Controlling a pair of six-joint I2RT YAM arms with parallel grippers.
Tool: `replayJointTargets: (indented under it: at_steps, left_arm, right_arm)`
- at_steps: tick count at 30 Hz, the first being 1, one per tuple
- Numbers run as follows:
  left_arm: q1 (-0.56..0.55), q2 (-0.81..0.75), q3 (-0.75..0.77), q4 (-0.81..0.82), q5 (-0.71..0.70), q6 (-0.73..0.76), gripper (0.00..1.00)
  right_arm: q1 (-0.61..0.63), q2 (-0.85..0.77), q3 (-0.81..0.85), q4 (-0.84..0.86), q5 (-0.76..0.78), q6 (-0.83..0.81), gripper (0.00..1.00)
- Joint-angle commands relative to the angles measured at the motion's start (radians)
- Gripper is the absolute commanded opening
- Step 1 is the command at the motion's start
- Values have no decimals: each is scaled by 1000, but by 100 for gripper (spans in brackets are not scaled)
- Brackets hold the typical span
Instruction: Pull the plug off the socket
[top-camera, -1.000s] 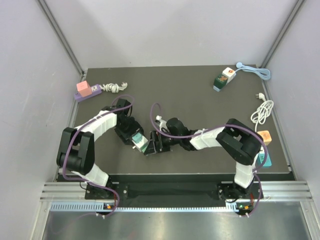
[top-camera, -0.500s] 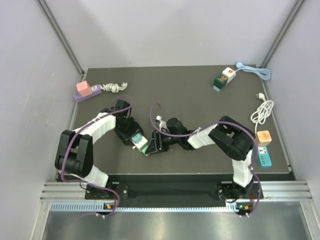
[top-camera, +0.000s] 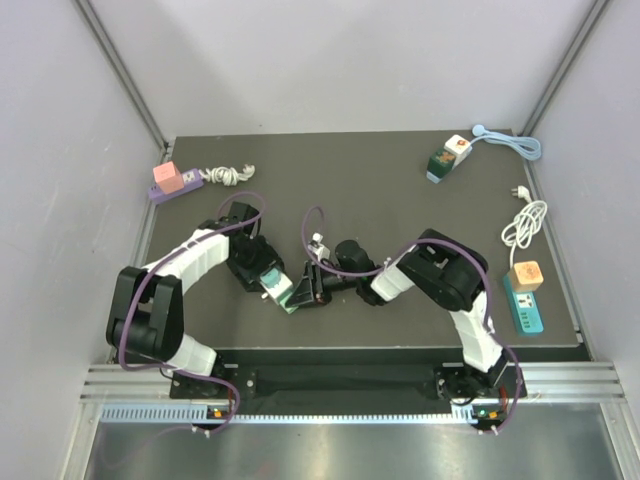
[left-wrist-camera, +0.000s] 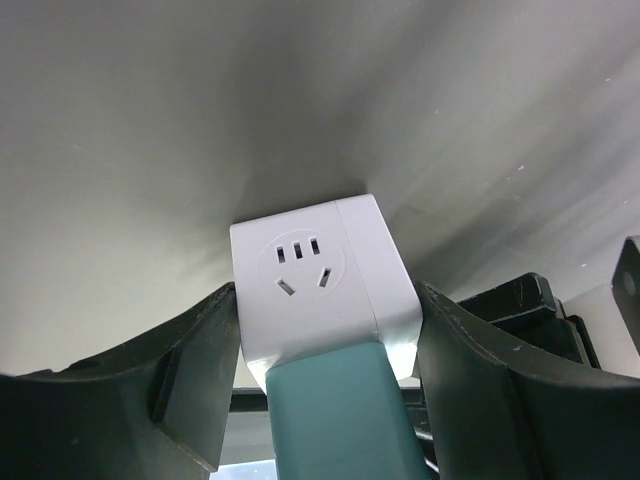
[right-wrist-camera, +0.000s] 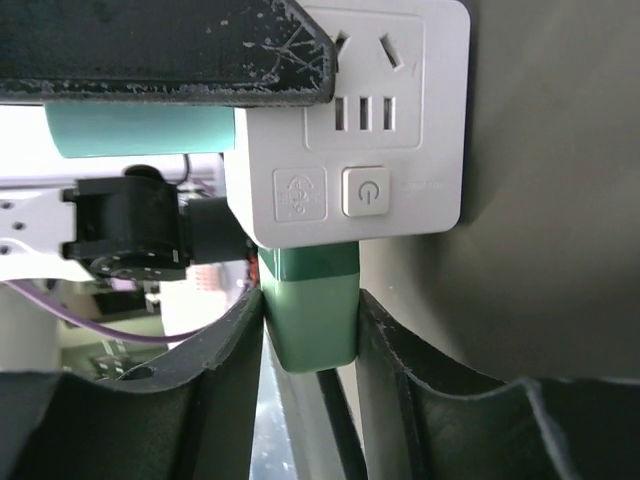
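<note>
In the top view our left arm (top-camera: 195, 250) rises from its base at 7 o'clock, arches toward 12, then turns its wrist down toward 4 o'clock. Our left gripper (top-camera: 276, 284) has both fingers (left-wrist-camera: 190, 370) pressed against the sides of the socket block (left-wrist-camera: 310, 280). Our right arm (top-camera: 450, 280) folds up from 5 o'clock and reaches toward 9. Our right gripper (top-camera: 308, 287) pinches the plug (right-wrist-camera: 312, 300) between its fingers (right-wrist-camera: 225, 390).

Dark table (top-camera: 380, 200), purple strip (top-camera: 160, 193) far left, green adapter (top-camera: 446, 160) far right, teal strip (top-camera: 524, 305) near right
</note>
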Motion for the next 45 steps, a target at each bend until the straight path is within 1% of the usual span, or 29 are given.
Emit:
replayJointTargets:
  at_steps: [1,4,9,13,17,24,27,32,42,45]
  left_arm:
    - [-4,1,-12,-12,-53,-3,0]
    - [-4,6,-12,-14,-59,-12,0]
    - [0,13,-18,0,-81,-23,0]
    - [-2,27,-13,20,-78,-32,0]
    - [-2,30,-2,24,-85,-32,0]
    - [0,20,-13,28,-108,-37,0]
    - [0,18,-10,23,-113,-35,0]
    - [-2,18,-16,29,-128,-46,0]
    - [0,30,-25,47,-134,-47,0]
    - [1,30,-24,52,-145,-44,0]
  right_arm:
    - [-2,16,-23,281,-12,95,0]
    - [-3,20,-64,348,-11,118,0]
    - [3,-9,-145,358,-13,96,0]
    - [9,-29,-222,361,0,46,0]
    - [21,-7,-286,459,6,67,0]
    - [52,42,-308,572,14,133,0]
    - [66,22,-323,570,29,135,0]
    - [69,-24,-371,511,66,93,0]
    - [69,-16,-461,657,83,136,0]
    - [69,-36,-491,657,92,130,0]
